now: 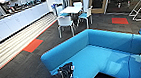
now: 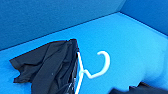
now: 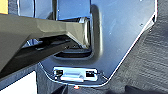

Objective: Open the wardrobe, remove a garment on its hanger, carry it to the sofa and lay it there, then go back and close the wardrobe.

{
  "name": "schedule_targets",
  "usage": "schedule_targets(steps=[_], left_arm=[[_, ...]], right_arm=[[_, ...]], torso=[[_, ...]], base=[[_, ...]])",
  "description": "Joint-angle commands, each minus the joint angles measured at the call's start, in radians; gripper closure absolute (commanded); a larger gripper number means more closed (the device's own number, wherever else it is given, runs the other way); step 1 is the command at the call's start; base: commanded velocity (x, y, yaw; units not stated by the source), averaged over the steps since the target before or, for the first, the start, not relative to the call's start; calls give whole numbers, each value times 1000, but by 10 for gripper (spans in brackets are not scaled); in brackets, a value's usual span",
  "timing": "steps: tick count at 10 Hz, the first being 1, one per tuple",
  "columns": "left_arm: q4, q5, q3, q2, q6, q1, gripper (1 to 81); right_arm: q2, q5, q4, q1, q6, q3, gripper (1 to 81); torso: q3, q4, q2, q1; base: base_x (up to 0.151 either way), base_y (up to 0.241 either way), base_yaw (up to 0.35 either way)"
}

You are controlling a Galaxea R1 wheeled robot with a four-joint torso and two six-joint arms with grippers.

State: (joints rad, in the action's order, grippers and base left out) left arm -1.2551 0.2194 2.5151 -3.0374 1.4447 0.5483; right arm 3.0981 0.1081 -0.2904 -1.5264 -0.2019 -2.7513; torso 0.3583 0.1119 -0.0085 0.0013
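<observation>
The blue L-shaped sofa (image 1: 98, 54) is seen close below the robot, with carpet, white chairs (image 1: 65, 22) and a table (image 1: 71, 9) beyond. In the left wrist view the black garment (image 2: 47, 67) lies crumpled on the sofa seat, its white hanger (image 2: 93, 68) resting flat beside it, hook up-curved. The right gripper's jaws are spread; whether the left gripper's are spread or pressed together cannot be told. A snag is judged possible: cloth or the hook could be caught by the left arm (image 1: 64, 74) and dragged off the seat.
</observation>
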Motion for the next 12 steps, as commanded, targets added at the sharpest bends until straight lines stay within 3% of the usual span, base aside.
schedule_targets(steps=[1, 6, 12], left_arm=[[-41, 37, -5, 43, 0, -94, 10], [-43, -12, -13, 212, -3, 46, 10], [-248, -387, -7, 331, -6, 380, 10]], right_arm=[[26, -80, 5, -2, -10, 13, 10], [26, -80, 7, -2, -10, 13, 10], [26, -82, 7, 2, -10, 13, 10]], torso=[[0, 0, 0, 0], [0, 0, 0, 0], [0, 0, 0, 0]], base=[[0, 0, 0], [0, 0, 0], [0, 0, 0]])
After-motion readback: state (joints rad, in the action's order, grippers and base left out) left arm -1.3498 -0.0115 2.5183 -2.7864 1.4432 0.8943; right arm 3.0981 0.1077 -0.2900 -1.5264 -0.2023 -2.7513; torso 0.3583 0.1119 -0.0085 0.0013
